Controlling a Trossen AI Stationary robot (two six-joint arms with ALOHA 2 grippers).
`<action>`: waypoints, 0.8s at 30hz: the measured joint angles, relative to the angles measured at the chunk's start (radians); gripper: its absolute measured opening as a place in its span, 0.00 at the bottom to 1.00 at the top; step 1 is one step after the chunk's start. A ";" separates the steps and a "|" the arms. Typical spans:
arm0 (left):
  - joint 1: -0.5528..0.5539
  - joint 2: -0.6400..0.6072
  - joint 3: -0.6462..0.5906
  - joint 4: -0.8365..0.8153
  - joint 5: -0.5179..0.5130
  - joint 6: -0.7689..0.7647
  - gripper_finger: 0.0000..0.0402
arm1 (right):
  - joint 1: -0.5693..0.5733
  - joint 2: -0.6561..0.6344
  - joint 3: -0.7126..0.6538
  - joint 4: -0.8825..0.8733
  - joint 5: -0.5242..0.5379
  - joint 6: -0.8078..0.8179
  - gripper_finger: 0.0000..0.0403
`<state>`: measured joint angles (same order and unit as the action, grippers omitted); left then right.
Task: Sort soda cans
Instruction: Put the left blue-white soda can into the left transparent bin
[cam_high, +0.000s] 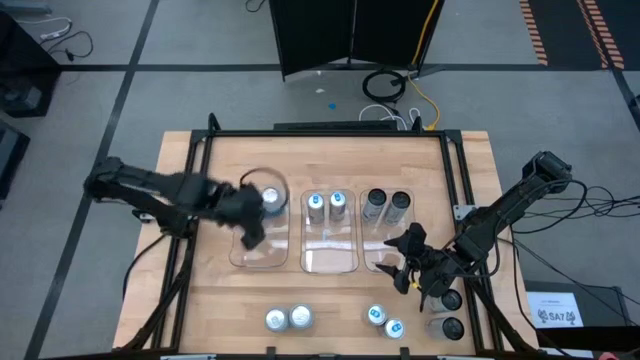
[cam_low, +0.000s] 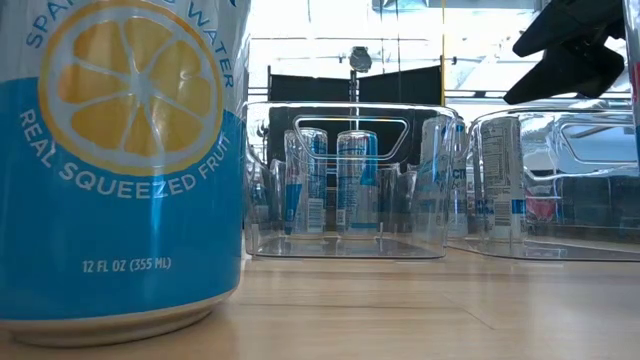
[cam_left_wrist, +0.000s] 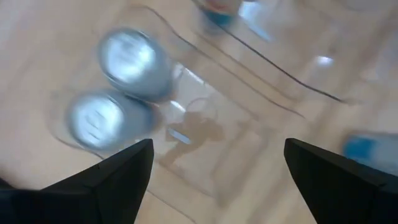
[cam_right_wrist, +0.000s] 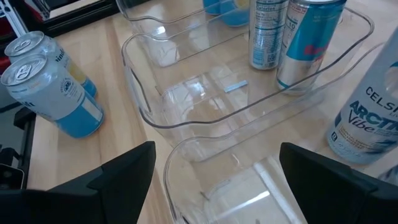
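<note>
Nearest can (cam_low: 120, 160) in the low view reads "REAL SQUEEZED FRUIT, 12 FL OZ (355 ML)"; another in the right wrist view reads "ARCTIC Vibe" (cam_right_wrist: 367, 118). Left gripper (cam_high: 250, 215), jaws apart and empty, hangs over the left bin (cam_high: 262, 258), where what look like two silver-topped cans (cam_left_wrist: 127, 62) stand. Right gripper (cam_high: 408, 262), jaws apart, hovers by the right bin's near edge (cam_high: 385, 266). Loose cans (cam_high: 288, 319) stand along the table's front edge (cam_high: 330, 345).
</note>
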<state>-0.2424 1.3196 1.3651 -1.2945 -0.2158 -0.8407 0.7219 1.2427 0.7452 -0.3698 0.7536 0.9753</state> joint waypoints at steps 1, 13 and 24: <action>-0.050 -0.004 0.000 0.001 -0.008 -0.053 0.92 | 0.000 0.000 0.000 0.000 0.000 0.005 0.83; -0.408 0.214 0.216 -0.096 -0.033 -0.432 0.92 | 0.000 0.000 0.000 0.024 0.004 0.008 0.83; -0.442 0.528 0.551 -0.173 -0.058 -0.390 0.92 | 0.000 0.000 0.000 0.029 0.000 0.008 0.83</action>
<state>-0.6842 1.8474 1.9160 -1.4672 -0.2734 -1.2312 0.7219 1.2427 0.7452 -0.3405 0.7540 0.9833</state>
